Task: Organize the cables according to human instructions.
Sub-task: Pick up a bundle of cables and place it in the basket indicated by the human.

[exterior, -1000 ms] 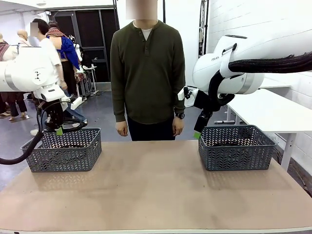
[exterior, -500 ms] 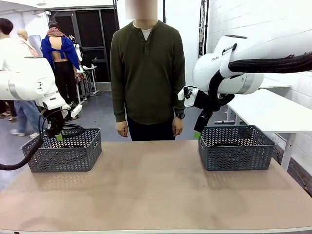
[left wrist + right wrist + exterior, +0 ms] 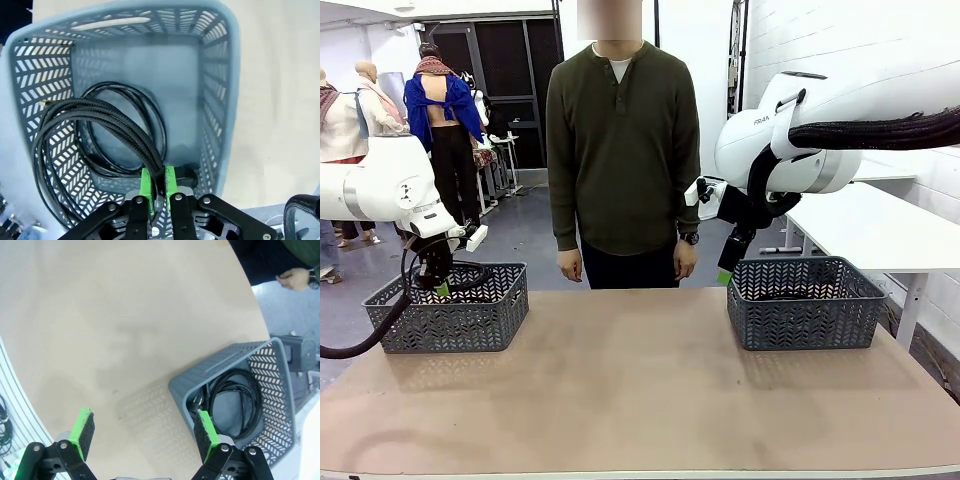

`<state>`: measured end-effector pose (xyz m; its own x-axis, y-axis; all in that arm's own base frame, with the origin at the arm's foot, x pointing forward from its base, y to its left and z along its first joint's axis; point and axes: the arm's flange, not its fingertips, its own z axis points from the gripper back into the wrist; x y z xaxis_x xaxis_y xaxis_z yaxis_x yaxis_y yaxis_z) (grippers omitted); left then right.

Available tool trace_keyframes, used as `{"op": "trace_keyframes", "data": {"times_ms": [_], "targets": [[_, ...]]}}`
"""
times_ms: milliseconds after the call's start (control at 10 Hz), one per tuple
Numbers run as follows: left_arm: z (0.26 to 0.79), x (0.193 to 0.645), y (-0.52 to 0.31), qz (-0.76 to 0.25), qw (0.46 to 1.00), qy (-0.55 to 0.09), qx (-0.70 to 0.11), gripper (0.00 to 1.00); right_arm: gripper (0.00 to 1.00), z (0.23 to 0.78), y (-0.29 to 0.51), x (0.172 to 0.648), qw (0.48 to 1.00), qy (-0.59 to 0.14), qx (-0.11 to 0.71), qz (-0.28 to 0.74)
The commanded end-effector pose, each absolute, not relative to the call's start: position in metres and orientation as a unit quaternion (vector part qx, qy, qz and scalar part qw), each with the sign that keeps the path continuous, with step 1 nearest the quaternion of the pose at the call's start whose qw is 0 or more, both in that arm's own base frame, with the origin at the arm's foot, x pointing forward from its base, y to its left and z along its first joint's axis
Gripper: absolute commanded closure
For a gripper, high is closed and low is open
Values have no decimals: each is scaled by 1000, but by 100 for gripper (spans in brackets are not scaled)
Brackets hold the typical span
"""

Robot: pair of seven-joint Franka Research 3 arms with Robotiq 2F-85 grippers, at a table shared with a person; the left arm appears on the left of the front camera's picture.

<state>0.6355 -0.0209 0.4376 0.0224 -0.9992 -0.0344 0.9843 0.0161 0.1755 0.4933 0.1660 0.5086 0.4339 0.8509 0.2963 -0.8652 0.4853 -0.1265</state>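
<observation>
Left wrist view showed the left gripper (image 3: pixel 159 186) nearest the lens, its green pads (image 3: pixel 146 184) pinched tight on a braided black cable (image 3: pixel 95 117) — the strands ran up between the fingers and looped out to the left over the rim of the grey lattice basket (image 3: pixel 220 90). Below that, another loop of the same cable (image 3: pixel 125 130) hung above the basket floor. Beyond the basket was bare tan table (image 3: pixel 280 100).

On the right wrist camera the right gripper (image 3: pixel 145 437) stood spread wide with nothing between its pads, hanging over the tabletop beside the corner of the other basket (image 3: pixel 190 377); a coiled black cord (image 3: pixel 235 400) with a plug rested inside it. Farther off, the person's hand (image 3: pixel 295 277) with a watch hung loose, fingers slightly curled, holding nothing.

From the front, the left arm's gripper (image 3: pixel 438 285) sat over the left basket (image 3: pixel 450 310) with its cable draped at the rim, and the right one (image 3: pixel 725 272) hovered by the near-left edge of the right basket (image 3: pixel 805 305). At the far edge of the table the person (image 3: pixel 620 150) stood — both arms down at the sides.
</observation>
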Motion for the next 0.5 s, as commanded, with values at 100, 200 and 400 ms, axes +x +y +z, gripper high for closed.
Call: {"op": "trace_keyframes", "data": {"times_ms": [100, 200, 400], "targets": [[433, 637, -19, -696, 708, -64, 100, 63, 0, 509, 166, 493, 847, -160, 21, 507], [432, 638, -19, -696, 709, -65, 96, 44, 0, 509, 166, 493, 847, -160, 21, 507], [436, 635, -18, -698, 707, -66, 90, 5, 0, 509, 166, 493, 847, -160, 21, 507]]}}
